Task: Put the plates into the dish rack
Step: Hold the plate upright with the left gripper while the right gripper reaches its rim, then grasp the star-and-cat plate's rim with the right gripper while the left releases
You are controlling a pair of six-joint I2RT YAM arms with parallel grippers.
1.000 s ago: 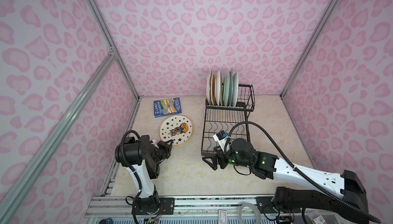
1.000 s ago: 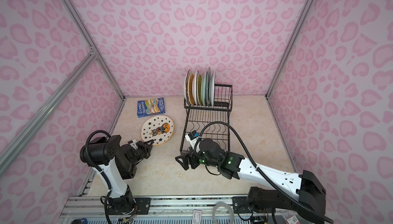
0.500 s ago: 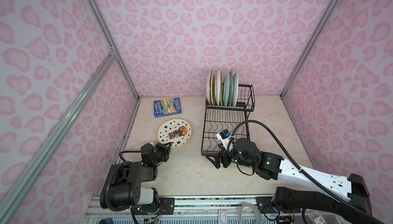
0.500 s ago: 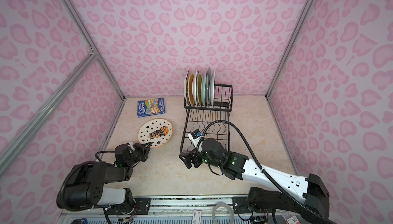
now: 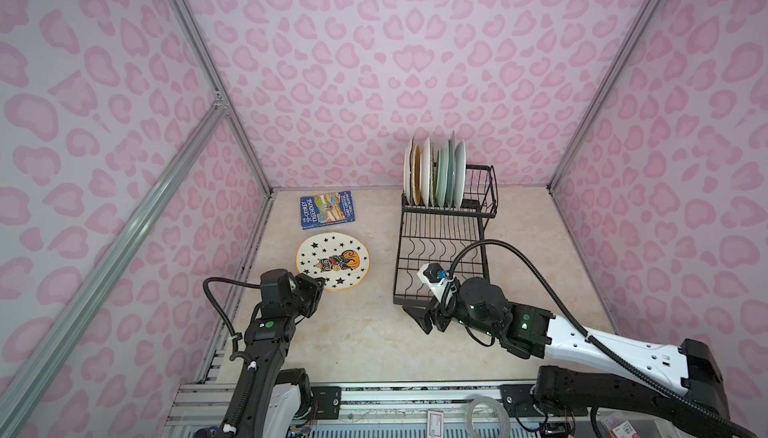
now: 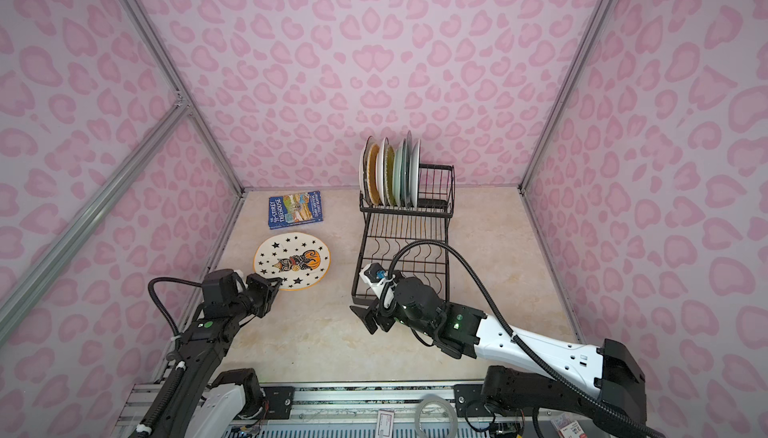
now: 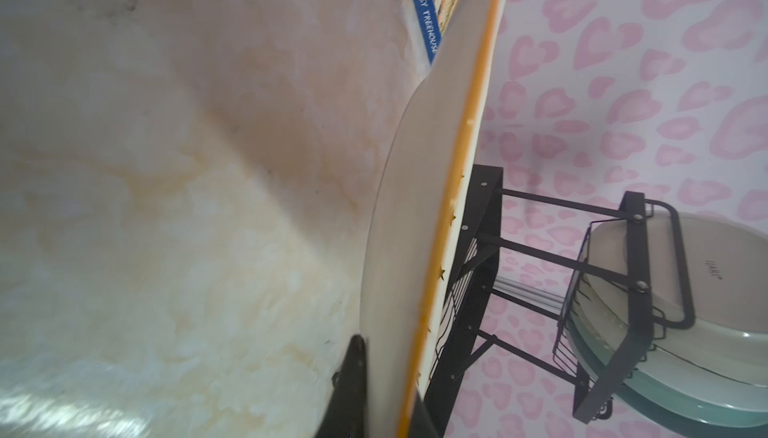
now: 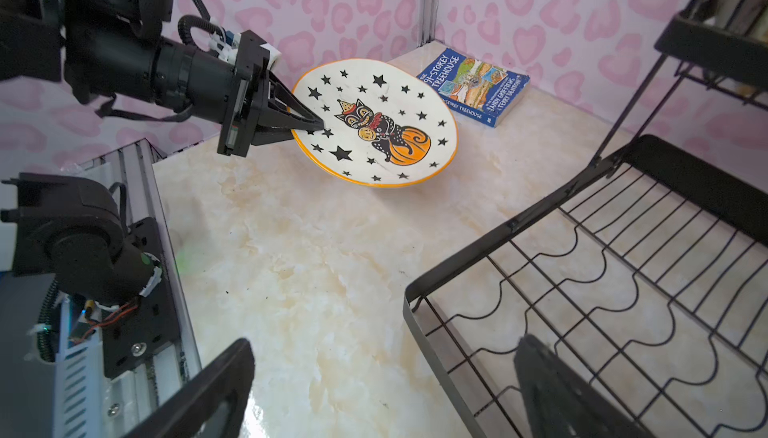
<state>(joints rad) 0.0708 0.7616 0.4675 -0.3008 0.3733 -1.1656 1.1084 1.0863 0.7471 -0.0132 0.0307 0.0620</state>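
Cream cat plate (image 8: 374, 124) is pinched at its rim by the left gripper (image 8: 309, 124), tilted off the tabletop (image 8: 311, 269) for the dish rack (image 8: 511, 227). The right gripper (image 5: 419, 318) is held wide open beside it.

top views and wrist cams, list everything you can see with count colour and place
cat plate: 1, cream with an orange rim, black stars and a cat on a pumpkin; left of the rack, tilted, rim pinched by the left gripper
racked plates: several, exact count unclear; white, yellow, teal, grey-blue; on edge in the rack's raised basket
dish rack: 1, black wire; by the back wall, right of the book; its lower wavy-wire tray holds no plate
book: 1, blue; flat on the table, behind the cat plate
table: 1, cream marble
walls: pink heart print, all round
left gripper: 1, black; shut on the cat plate's rim
right gripper: 1, black; open, by the rack's front left corner
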